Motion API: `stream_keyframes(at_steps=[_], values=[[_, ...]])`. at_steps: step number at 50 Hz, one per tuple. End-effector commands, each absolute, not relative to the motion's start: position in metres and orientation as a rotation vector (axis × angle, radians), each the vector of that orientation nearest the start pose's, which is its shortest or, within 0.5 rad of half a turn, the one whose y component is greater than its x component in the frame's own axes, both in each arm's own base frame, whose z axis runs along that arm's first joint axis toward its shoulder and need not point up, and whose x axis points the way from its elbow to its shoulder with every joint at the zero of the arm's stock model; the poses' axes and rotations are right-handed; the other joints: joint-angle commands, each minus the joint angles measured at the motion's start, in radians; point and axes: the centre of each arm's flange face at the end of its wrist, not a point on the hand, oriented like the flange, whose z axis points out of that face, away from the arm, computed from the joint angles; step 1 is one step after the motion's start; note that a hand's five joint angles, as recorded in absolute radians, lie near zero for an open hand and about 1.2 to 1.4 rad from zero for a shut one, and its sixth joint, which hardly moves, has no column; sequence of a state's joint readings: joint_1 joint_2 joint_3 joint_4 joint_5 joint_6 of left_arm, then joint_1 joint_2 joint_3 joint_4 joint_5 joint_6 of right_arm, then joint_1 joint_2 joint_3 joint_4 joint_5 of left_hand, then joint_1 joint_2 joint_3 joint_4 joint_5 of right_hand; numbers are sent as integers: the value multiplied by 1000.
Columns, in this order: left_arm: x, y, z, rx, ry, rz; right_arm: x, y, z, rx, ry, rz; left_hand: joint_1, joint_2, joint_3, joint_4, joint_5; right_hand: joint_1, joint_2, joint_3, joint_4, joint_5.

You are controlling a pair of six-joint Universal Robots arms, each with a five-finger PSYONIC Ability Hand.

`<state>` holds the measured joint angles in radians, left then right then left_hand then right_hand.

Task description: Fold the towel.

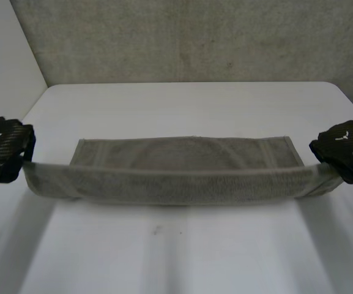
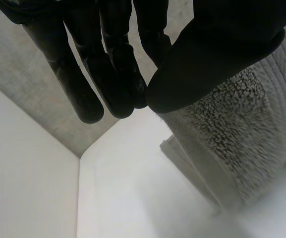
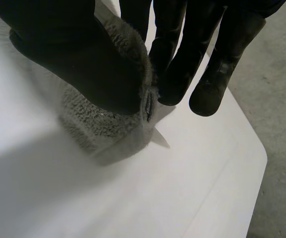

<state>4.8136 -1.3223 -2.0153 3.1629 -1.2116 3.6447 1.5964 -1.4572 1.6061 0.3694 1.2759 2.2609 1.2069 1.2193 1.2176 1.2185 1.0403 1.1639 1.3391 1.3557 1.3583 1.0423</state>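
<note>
Plenty of bare table (image 1: 182, 251) on the robot's side of the towel (image 1: 176, 180), plus a bare strip behind it running up to the concrete wall (image 1: 194, 37). The towel's really the only thing in the way. It's stretched across the middle between the left hand (image 1: 2, 147) and the right hand (image 1: 344, 147), each pinching an end, with the far part lying flat. A white side wall (image 1: 5, 49) boxes in the left.

Dim, soft, even light
</note>
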Motion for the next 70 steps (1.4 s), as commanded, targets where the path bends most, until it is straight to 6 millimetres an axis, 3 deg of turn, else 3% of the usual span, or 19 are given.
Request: stream_keyframes(at_steps=[1,5,6,11,16,23,24,25,26,31,36,38,41,43,48,52,54,59,70], values=[[-160,-289,222,890,2139,-2019,176,-322,204,-1339,2459,-1755,189,177,179,178,181,232,57,41,38,179],[-177,-329,197,882,2147,-1976,199,-353,182,-1278,2443,-1833,189,177,179,178,181,232,57,41,38,179],[-177,-330,197,882,2147,-1976,199,-353,182,-1278,2443,-1833,189,177,179,178,181,232,57,41,38,179],[-193,-378,165,817,2153,-1919,210,-398,162,-1206,2365,-2040,189,177,179,178,181,232,57,41,38,179],[-198,-404,150,779,2132,-1914,222,-419,154,-1189,2270,-2192,189,177,179,178,181,232,57,41,38,179],[-213,-422,142,790,2100,-1957,226,-435,136,-1186,2272,-2223,189,177,179,178,181,178,3,-14,-16,125],[-214,-424,140,789,2101,-1961,227,-437,132,-1194,2279,-2217,56,44,45,44,48,-744,-919,-936,-938,-797],[-214,-424,140,789,2101,-1961,227,-437,131,-1194,2279,-2217,55,42,44,43,47,-753,-928,-945,-947,-806],[-215,-425,137,792,2104,-1958,231,-435,127,-1222,2267,-2212,-934,-946,-944,-945,-941,-989,-1165,-1181,-1184,-1042],[-228,-417,135,831,2113,-1974,242,-432,134,-1263,2212,-2250,-1032,-1044,-1042,-1043,-1040,-989,-1165,-1181,-1184,-1042],[-231,-410,158,818,2086,-2015,240,-426,162,-1226,2192,-2312,-1032,-1045,-1043,-1044,-1040,-989,-1165,-1181,-1184,-1042],[-228,-395,183,779,2080,-2069,233,-413,180,-1181,2201,-2316,-1032,-1045,-1043,-1044,-1040,-989,-1165,-1181,-1184,-1042],[-226,-386,194,752,2088,-2099,231,-403,191,-1149,2194,-2310,-1032,-1045,-1043,-1044,-1040,-989,-1165,-1181,-1184,-1042],[-221,-366,213,686,2122,-2152,226,-381,210,-1068,2190,-2280,-1032,-1045,-1043,-1044,-1040,-989,-1165,-1181,-1184,-1042],[-214,-332,230,609,2180,-2208,220,-347,219,-998,2229,-2139,-1032,-1045,-1043,-1044,-1040,-989,-1165,-1181,-1184,-1042],[-210,-314,238,566,2197,-2240,214,-329,217,-985,2283,-2024,-1032,-1045,-1043,-1044,-1040,-989,-1165,-1181,-1184,-1042],[-207,-300,237,543,2212,-2258,195,-323,206,-943,2399,-1912,-1032,-1045,-1043,-1044,-1040,-989,-1165,-1181,-1184,-1042],[-204,-287,231,528,2196,-2287,179,-316,188,-913,2475,-1803,-1032,-1045,-1043,-1044,-1040,-862,-1038,-1054,-1057,-915],[-200,-283,212,516,2168,-2309,167,-326,144,-915,2390,-1770,-1032,-1045,-1043,-1044,-1040,-612,-788,-804,-807,-665]])
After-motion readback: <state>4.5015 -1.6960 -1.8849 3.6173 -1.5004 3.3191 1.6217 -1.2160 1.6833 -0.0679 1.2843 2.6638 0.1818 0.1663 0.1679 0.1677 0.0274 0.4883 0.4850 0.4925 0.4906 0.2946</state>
